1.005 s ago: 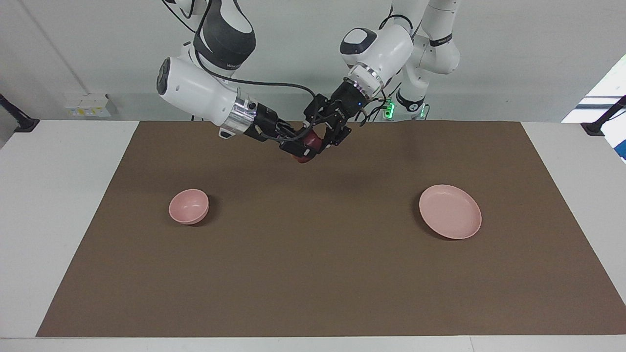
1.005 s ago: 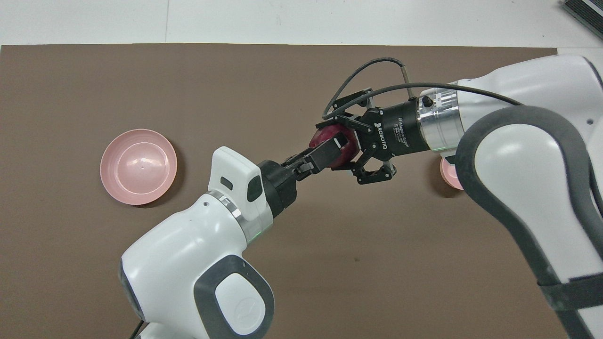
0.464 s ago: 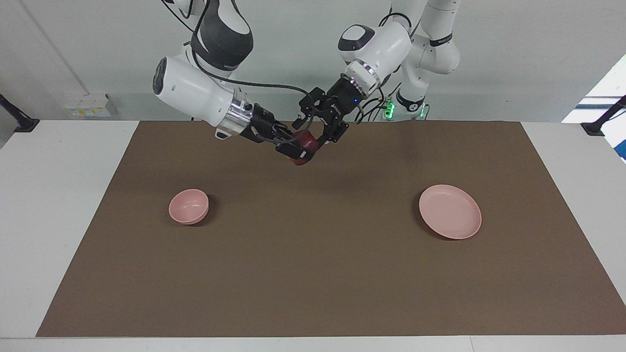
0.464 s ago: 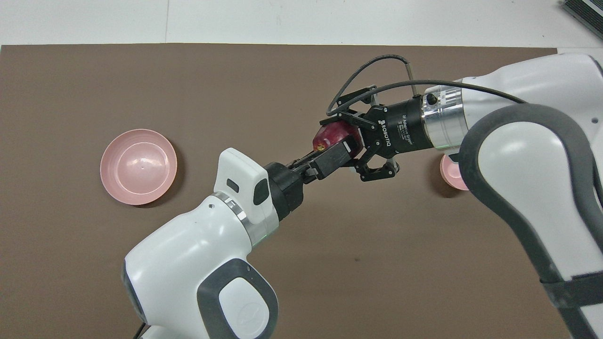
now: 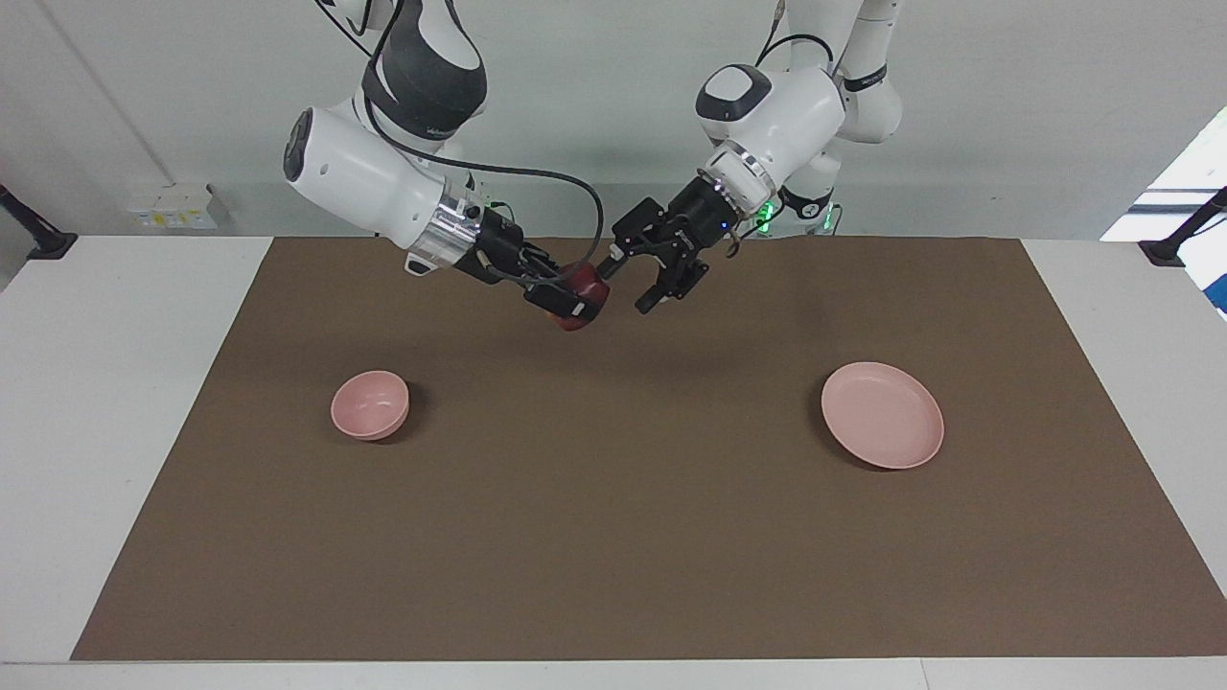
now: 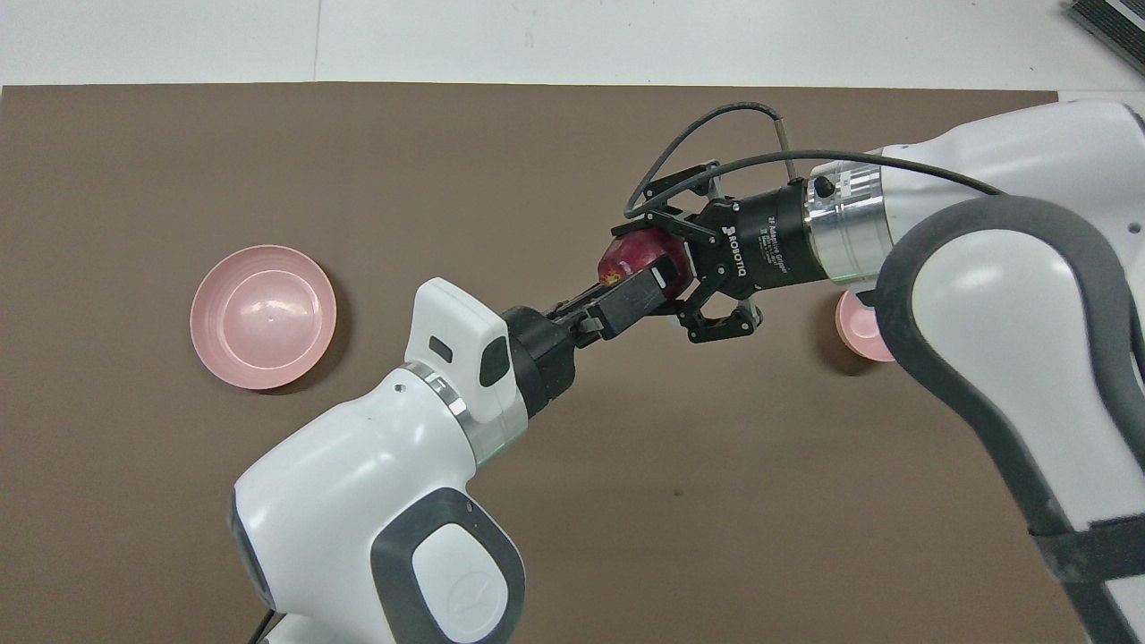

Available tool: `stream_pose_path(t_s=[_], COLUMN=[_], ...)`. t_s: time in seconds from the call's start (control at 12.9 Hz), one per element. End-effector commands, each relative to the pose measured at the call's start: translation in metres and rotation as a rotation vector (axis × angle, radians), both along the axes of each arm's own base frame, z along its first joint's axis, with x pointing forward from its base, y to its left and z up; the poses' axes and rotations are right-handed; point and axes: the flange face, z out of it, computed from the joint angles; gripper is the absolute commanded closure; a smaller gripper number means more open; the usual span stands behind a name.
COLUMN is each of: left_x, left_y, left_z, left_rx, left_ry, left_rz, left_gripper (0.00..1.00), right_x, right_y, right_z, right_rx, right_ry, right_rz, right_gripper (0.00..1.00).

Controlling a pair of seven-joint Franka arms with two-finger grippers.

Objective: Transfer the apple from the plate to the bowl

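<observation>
Your right gripper (image 5: 573,299) was clenched on the apple (image 5: 579,286), aloft over the middle of the mat, evidently a handover; your left gripper (image 5: 640,283), fingers spread, hung empty just beside it. Both forearms slanted down toward each other. The bowl (image 5: 370,404) sat toward the right arm's end, the plate (image 5: 882,414) toward the left arm's.

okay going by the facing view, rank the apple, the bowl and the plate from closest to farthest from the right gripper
1. The apple: held in the right gripper, up over the brown mat.
2. The bowl: on the mat toward the right arm's end of the table.
3. The plate: on the mat toward the left arm's end, clearly farthest.
</observation>
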Motion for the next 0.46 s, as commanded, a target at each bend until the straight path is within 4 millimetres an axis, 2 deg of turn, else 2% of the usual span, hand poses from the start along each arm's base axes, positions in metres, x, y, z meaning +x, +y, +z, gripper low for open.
stream_pose_path(t_s=[0.0, 0.15, 0.23, 0.39], left_x=[0.027, 0.037, 0.042, 0.054], left_y=[0.047, 0.085, 0.102, 0.143], left_z=[-0.011, -0.023, -0.021, 0.001], left_rx=[0.142, 0.403, 0.534, 0.742], left_ry=[0.044, 0.059, 0.056, 0.081], left_rz=[-0.116, -0.257, -0.311, -0.374], left_gripper=[0.00, 0.00, 0.00, 0.00], right_x=[0.000, 0.000, -0.002, -0.004], right_y=[-0.039, -0.066, -0.076, -0.095], right_z=[0.009, 0.004, -0.002, -0.019], right_rx=[-0.049, -0.105, -0.175, -0.318], right_ry=[-0.044, -0.069, -0.092, -0.144], right_rz=[0.037, 0.086, 0.146, 0.270], right_gripper=[1.00, 1.00, 1.00, 1.00])
